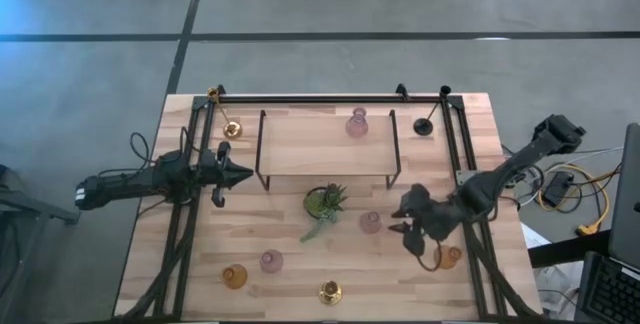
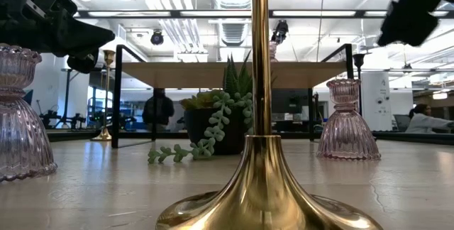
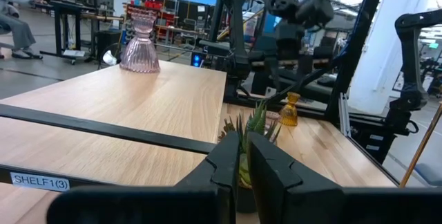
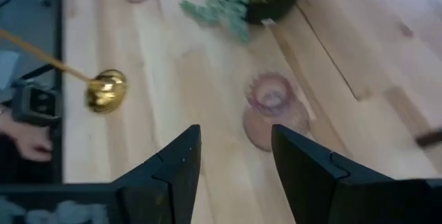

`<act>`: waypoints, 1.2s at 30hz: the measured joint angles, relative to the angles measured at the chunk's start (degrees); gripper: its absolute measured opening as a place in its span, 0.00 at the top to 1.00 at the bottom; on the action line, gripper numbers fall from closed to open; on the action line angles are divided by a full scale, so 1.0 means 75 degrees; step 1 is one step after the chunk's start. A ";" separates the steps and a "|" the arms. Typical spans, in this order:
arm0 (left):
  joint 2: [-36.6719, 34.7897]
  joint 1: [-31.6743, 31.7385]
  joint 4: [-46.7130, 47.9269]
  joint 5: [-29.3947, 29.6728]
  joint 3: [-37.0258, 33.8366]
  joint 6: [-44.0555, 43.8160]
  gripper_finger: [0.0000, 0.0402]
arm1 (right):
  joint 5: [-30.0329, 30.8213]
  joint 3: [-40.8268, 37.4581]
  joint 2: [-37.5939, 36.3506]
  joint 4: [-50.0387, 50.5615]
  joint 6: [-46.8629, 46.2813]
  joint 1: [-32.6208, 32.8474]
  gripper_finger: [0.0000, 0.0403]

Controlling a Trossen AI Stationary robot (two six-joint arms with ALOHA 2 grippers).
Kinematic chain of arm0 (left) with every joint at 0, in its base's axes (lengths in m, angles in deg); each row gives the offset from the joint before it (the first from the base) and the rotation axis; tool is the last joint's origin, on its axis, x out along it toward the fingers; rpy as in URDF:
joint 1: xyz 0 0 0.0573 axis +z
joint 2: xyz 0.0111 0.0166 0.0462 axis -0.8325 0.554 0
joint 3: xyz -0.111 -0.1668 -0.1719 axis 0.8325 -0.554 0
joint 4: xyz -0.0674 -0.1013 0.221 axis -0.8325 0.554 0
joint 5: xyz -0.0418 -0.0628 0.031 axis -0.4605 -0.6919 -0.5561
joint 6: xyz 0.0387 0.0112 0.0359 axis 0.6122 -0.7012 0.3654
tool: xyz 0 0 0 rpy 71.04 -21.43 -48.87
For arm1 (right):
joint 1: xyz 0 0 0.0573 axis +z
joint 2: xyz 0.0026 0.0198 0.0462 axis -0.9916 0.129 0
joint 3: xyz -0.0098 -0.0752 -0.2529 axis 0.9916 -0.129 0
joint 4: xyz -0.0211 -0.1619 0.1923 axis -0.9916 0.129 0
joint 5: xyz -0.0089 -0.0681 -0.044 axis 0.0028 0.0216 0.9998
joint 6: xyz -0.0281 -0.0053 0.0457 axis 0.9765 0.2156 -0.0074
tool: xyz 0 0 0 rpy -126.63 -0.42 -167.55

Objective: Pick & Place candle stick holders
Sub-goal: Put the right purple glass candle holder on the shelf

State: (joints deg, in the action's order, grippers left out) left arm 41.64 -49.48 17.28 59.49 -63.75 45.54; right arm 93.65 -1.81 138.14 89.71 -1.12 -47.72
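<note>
Nearby, a pink candle holder (image 4: 273,113) stood upright on the worktop (image 1: 290,244); the right gripper (image 4: 235,165) hovered above it, parted, holding nothing.

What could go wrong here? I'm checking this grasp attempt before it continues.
1. The right end effector, open, hovers over a pink holder; ribbed glass could slip or tip if the fingers close off-centre.
2. The plant is close beside it and could be brushed.
3. An amber holder sits under the right arm and might be knocked.
</note>
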 joint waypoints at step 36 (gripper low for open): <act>-0.0001 0.0001 0.0003 0.0000 0.0000 0.0003 0.91 | 0.1908 -0.0559 0.2949 -0.2350 -0.0063 0.0028 0.37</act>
State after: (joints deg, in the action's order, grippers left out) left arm 41.64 -49.47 17.31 59.49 -63.75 45.56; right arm 107.96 -6.00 160.26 72.08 -1.59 -47.51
